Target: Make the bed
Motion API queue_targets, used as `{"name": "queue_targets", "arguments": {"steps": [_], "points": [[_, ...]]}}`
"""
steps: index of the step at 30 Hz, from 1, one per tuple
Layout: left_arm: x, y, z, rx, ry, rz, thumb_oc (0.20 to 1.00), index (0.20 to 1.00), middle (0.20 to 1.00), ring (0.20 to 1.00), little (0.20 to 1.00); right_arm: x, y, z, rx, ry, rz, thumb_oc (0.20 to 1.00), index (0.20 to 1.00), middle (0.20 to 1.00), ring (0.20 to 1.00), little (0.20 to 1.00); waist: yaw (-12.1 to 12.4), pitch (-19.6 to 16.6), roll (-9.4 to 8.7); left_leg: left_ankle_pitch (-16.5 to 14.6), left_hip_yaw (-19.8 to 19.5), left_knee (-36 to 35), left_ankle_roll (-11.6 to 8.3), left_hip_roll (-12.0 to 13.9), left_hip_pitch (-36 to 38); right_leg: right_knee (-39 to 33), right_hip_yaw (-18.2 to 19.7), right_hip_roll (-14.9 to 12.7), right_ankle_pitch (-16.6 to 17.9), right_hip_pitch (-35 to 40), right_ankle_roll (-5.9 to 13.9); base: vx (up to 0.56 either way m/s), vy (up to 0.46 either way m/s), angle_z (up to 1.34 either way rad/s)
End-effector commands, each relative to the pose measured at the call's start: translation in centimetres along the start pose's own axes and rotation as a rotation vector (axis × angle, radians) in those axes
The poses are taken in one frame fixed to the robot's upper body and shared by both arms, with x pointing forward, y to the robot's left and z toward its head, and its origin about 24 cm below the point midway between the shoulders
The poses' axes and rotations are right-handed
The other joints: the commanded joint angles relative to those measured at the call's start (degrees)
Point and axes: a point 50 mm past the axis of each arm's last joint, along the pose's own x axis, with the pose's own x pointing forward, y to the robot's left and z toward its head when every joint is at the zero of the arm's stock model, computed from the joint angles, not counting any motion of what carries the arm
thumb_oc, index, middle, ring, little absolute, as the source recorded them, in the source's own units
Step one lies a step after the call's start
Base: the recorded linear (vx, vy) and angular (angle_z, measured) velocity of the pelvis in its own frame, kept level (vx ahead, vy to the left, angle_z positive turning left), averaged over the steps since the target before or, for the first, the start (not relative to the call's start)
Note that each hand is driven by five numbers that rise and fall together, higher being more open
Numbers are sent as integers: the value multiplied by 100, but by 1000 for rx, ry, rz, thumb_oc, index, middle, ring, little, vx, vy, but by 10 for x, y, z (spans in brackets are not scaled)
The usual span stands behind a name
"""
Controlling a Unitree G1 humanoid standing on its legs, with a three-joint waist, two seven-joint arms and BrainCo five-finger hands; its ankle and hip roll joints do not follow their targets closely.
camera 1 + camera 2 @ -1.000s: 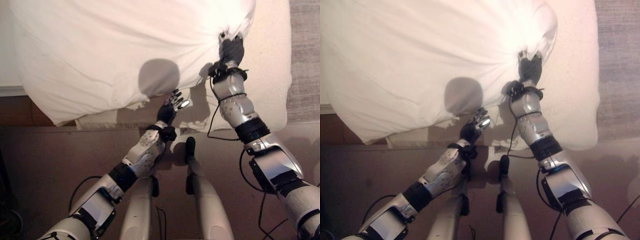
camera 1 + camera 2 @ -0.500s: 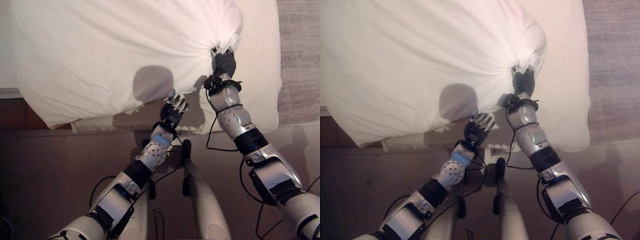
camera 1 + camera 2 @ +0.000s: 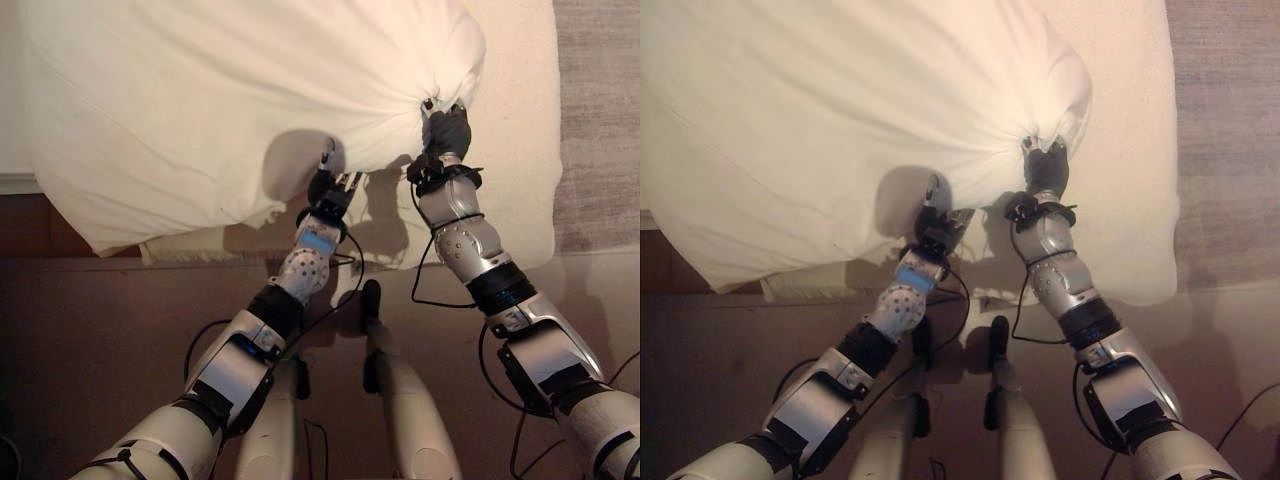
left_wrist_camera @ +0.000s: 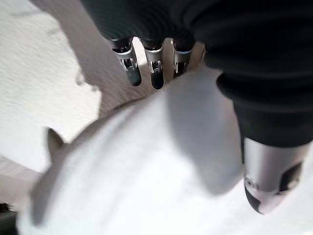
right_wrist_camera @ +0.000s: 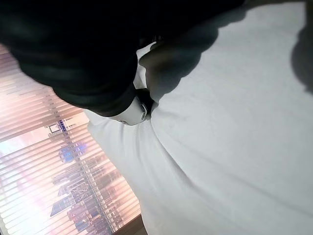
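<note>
Much of the bed (image 3: pixel 520 150) is covered by the white duvet (image 3: pixel 200 90), whose near right corner is bunched and held in the curled fingers of the right hand (image 3: pixel 446 128). Within the last second the left hand (image 3: pixel 330 190) has been brought up to the duvet's near edge, fingers nearly straight and nothing gripped. A second hold there is judged imminent, so that the cover can be spread.

silver-grey arms, dark ribbed wrist covers, silver dark-tipped fingers (image 4: pixel 128 66)

Head stereo looks down — wrists close-up
</note>
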Motion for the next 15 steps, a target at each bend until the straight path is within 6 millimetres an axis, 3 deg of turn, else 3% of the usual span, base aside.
{"name": "queue_targets", "arguments": {"steps": [1,8,15], "points": [[11,-16,16,-39,-114,44,1000,1000,1000,1000,1000,-17,-12,25,143,-167,-29,200,200,200,200,200,-192,-691,-263,-364,84,-42,-277,-250,27,23,-56,-64,163,-301,552,-2,0,4],[10,-7,6,42,-90,90,1000,1000,1000,1000,1000,-32,-23,44,232,-275,-44,200,200,200,200,200,-282,-761,-333,-373,22,-42,-217,-215,110,106,46,-26,82,-303,521,0,0,0],[9,5,8,1,-107,133,1000,1000,1000,1000,1000,-60,-59,28,232,-225,-146,200,200,200,200,200,-412,-834,-404,-427,55,-42,-232,-208,203,269,63,-9,-31,-283,499,12,-3,3]]}}
